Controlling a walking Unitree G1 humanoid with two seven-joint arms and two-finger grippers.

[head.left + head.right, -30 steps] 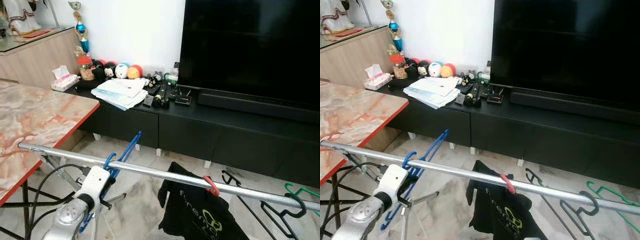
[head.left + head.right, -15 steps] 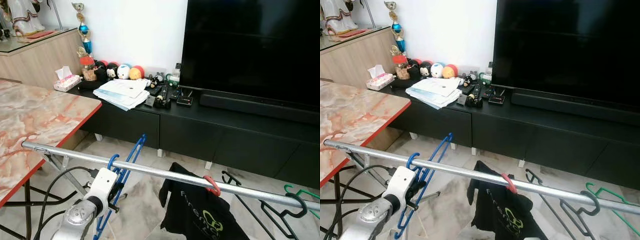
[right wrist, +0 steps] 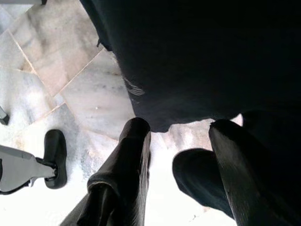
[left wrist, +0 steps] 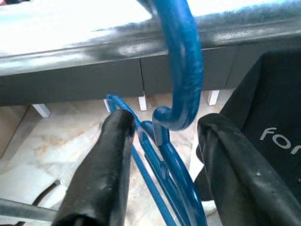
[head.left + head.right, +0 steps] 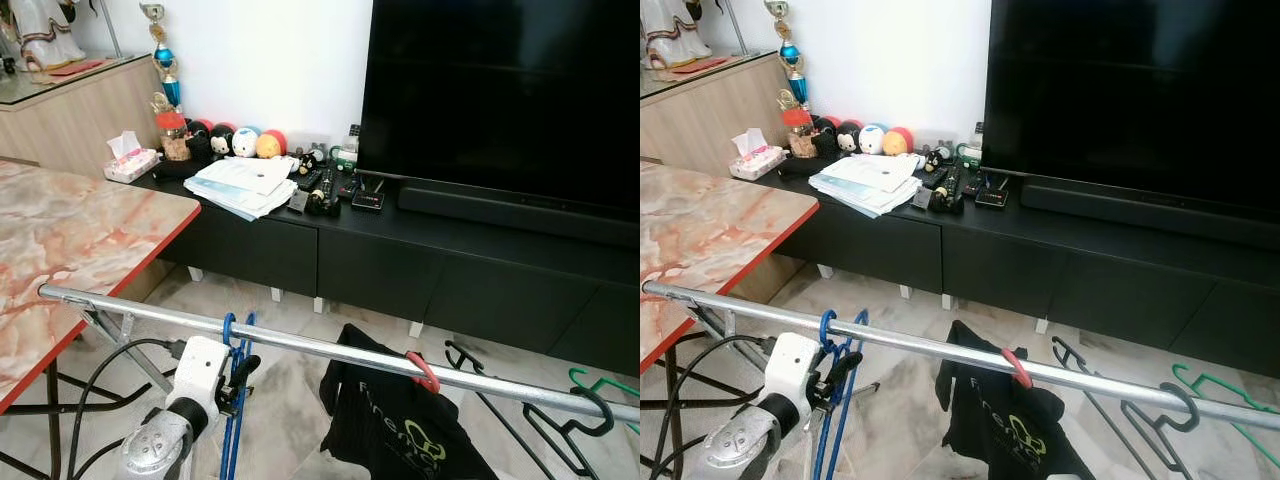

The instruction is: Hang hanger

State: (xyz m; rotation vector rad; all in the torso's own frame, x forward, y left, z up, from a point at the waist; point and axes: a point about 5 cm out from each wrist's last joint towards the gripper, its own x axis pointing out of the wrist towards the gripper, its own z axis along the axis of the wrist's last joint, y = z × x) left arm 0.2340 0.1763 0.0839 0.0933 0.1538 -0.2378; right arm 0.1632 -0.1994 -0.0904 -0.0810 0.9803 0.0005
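Note:
A blue hanger [image 5: 236, 400] hangs straight down by its hook [image 4: 186, 70] from the silver rail [image 5: 320, 346] of a drying rack. My left gripper [image 5: 240, 375] sits just below the rail at the hanger's neck. In the left wrist view its fingers [image 4: 113, 155] stand open on either side of the hook, with a gap to the blue wire on both sides. My right gripper [image 3: 181, 132] is open, low over the marble floor under a black shirt [image 3: 197, 56].
On the rail to the right hang the black shirt [image 5: 395, 425] on a red hanger [image 5: 424, 371], a black hanger [image 5: 570, 425] and a green hanger [image 5: 605, 385]. A marble table [image 5: 70, 240] stands at left. Beyond are a black TV cabinet [image 5: 400, 260] and a TV [image 5: 500, 90].
The blue hanger swung from tilted away from me to hanging straight down on the rail. My left gripper has risen to a little below the rail.

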